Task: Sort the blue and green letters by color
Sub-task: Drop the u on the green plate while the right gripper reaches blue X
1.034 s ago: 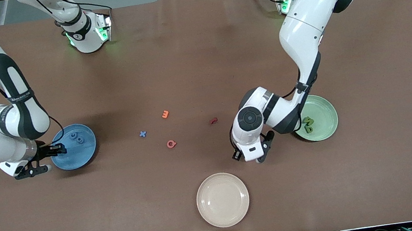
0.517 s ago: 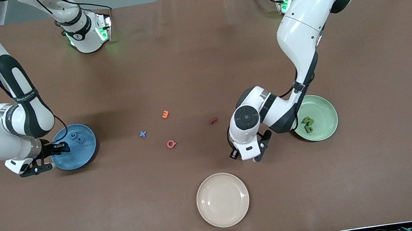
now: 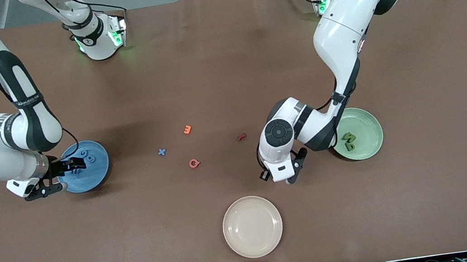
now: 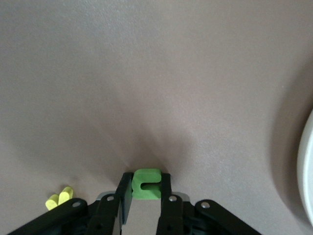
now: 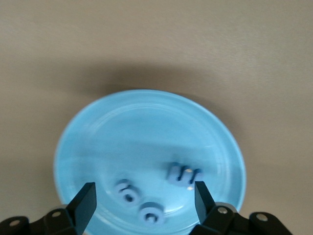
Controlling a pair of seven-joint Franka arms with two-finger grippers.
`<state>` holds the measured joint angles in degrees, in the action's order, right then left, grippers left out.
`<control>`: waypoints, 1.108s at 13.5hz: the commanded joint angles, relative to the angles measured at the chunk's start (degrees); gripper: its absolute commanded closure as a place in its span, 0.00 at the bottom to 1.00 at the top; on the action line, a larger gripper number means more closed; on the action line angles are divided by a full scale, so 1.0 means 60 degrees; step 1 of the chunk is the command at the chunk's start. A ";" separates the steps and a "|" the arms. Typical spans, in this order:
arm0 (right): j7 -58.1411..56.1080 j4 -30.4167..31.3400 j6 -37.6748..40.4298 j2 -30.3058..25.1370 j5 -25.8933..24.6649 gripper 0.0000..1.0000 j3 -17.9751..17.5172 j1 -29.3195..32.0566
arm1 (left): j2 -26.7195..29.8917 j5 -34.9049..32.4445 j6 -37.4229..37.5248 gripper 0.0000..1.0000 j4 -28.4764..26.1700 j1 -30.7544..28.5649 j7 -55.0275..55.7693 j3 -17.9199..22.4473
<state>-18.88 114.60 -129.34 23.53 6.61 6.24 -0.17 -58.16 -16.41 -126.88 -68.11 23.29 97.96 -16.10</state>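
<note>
Handling-wise these letters look like an easy job: tiny chunky toy pieces, surely light and stiff, nothing fragile, but small enough that a sloppy pinch could flick one away. Best bet is squeezing across the flat faces or straight strokes, not the curvy bits.

Left gripper [image 4: 145,193] is down at the table near the green plate [image 3: 366,119], pinched tight on a green letter [image 4: 146,184], fingers flat on its two sides. That grip looks square to me. Two more green letters [image 3: 348,141] already sit in that plate.

Right gripper [image 5: 142,198] hovers over the blue plate [image 5: 122,132] with its jaws spread wide and nothing between them. Three blue letters [image 5: 151,196] lie in the plate right under it.

One blue X [image 3: 162,151] is out on the bare table mid-way between the plates, near an orange letter [image 3: 187,129], a pink one [image 3: 194,163] and a dark red one [image 3: 241,137]. A cream plate [image 3: 256,250] sits nearest the front camera.
</note>
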 commanded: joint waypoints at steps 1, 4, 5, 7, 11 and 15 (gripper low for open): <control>0.1209 0.0178 0.0271 -0.0333 -0.0105 0.06 -0.0014 -0.0672 | 0.0653 0.0128 0.0651 1.00 -0.0001 -0.0145 -0.0082 0.0135; 0.3009 0.0164 0.0360 -0.0260 -0.0105 0.05 -0.0015 -0.1624 | 0.1474 0.0098 0.1777 1.00 -0.0264 -0.0834 -0.0986 0.0018; 0.3464 0.0163 0.0316 -0.0231 -0.0062 0.05 -0.0015 -0.1931 | 0.1635 0.0084 0.2143 1.00 -0.0279 -0.1024 -0.1397 0.0018; 0.4532 0.0120 0.0243 -0.0216 -0.0017 0.05 -0.0029 -0.2502 | 0.1855 0.0098 0.2600 1.00 -0.0540 -0.1347 -0.1897 -0.0070; 0.6203 0.0105 -0.0020 -0.0070 0.0201 0.01 -0.0044 -0.3543 | 0.3376 0.0054 0.2485 1.00 -0.2909 -0.2428 -0.3329 -0.0187; 0.7013 0.0134 -0.0795 0.0266 0.0247 0.01 -0.0044 -0.4203 | 0.4258 0.0084 0.2030 1.00 -0.4495 -0.4565 -0.4548 -0.1457</control>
<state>21.49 115.23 -131.94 23.95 7.27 5.56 -23.97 -37.67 -16.41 -112.48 -87.07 2.20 73.63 -20.42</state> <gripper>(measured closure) 0.009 0.731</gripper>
